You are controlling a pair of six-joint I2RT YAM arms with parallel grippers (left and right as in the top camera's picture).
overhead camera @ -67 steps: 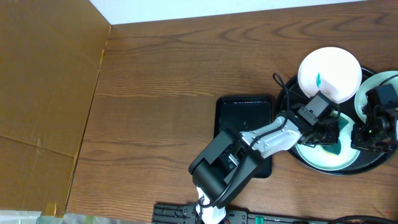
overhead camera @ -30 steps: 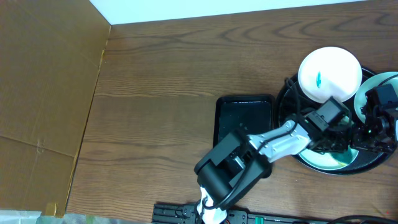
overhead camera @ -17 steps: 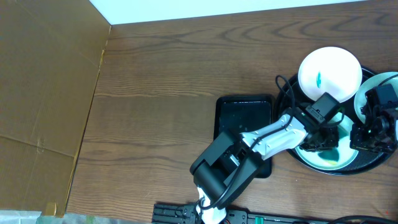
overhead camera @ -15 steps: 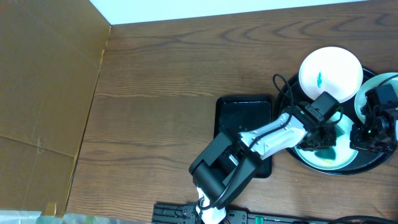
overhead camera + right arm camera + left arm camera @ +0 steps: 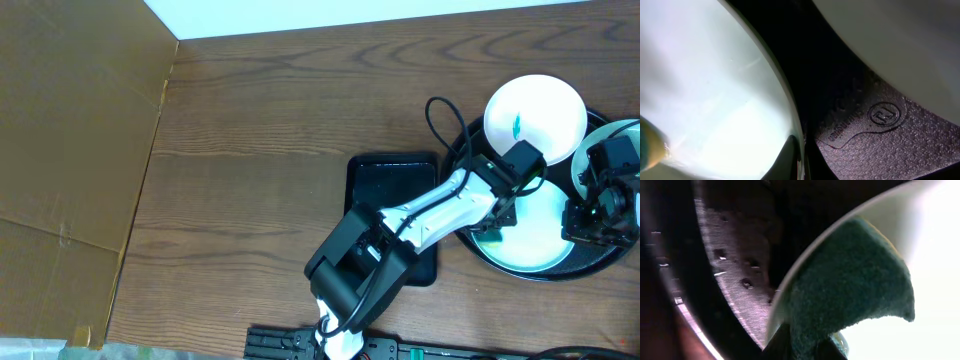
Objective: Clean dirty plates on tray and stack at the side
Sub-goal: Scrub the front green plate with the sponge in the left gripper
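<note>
Three white plates lie in a round black tray. The front plate is between both grippers. The back plate carries a teal smear, and the right plate is partly hidden by my right arm. My left gripper is shut on a dark green sponge pressed on the front plate's left rim. My right gripper is shut on that plate's right rim. In the wrist views the left jaws pinch the sponge and the right jaws pinch the rim.
A black rectangular tray lies left of the round tray, partly under my left arm. A cardboard sheet covers the table's left part. A second plate lies close over the textured tray floor.
My left gripper swept the sponge right across the front plate, then back to its left rim. The right gripper has kept its hold on the rim.
</note>
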